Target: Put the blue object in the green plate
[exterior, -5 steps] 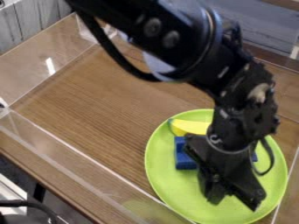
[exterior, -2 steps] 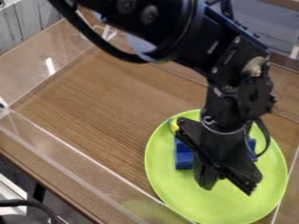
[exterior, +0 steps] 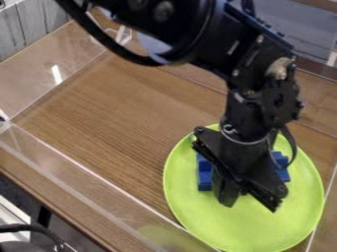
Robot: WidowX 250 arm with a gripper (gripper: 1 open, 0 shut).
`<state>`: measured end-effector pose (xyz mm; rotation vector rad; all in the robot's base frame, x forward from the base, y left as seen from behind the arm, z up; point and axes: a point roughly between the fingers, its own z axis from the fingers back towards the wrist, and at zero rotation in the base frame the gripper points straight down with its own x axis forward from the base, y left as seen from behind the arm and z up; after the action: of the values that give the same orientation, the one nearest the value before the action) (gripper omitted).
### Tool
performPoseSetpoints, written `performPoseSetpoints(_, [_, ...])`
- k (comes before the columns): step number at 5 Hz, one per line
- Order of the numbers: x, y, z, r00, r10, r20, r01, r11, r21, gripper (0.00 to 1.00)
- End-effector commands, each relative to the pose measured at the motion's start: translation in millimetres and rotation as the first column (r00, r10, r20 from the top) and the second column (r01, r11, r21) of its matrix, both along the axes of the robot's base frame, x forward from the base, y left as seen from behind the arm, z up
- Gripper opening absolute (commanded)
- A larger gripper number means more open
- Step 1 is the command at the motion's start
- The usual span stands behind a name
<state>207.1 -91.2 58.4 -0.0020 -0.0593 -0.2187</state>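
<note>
The green plate (exterior: 180,177) lies at the front right of the wooden table. My black gripper (exterior: 249,194) points straight down over its middle, its fingers low over the plate. The blue object (exterior: 207,175) sits low in the plate. One end sticks out to the left of the fingers, and a smaller blue patch shows on their right. The fingers hover in front of its middle and aren't holding it.
Clear plastic walls (exterior: 53,74) box in the wooden table (exterior: 118,118) on the left and front. The bulky black arm (exterior: 198,39) reaches in from the upper left and covers the back of the plate.
The arm and gripper have shifted a little to the left over the plate. The yellow piece seen behind the blue object is now covered by the arm. The blue end has stayed put.
</note>
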Motion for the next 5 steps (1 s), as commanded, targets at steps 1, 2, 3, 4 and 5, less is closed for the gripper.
performPoseSetpoints(1, [11.8,1,13.2,0.998,0.016,0.056,-0.015,1.0,-0.02,0.0])
performPoseSetpoints(2, [11.1,6,12.4,0.999,0.027,0.045,-0.027,1.0,-0.013,0.0])
performPoseSetpoints(3, [10.0,8,12.4,0.999,0.037,0.039,-0.036,0.999,-0.011,0.0])
performPoseSetpoints(4, [8.7,10,12.5,0.998,0.042,0.035,-0.042,0.999,-0.01,0.0])
performPoseSetpoints(5, [7.7,12,12.9,0.998,0.05,0.033,-0.05,0.999,-0.011,0.0])
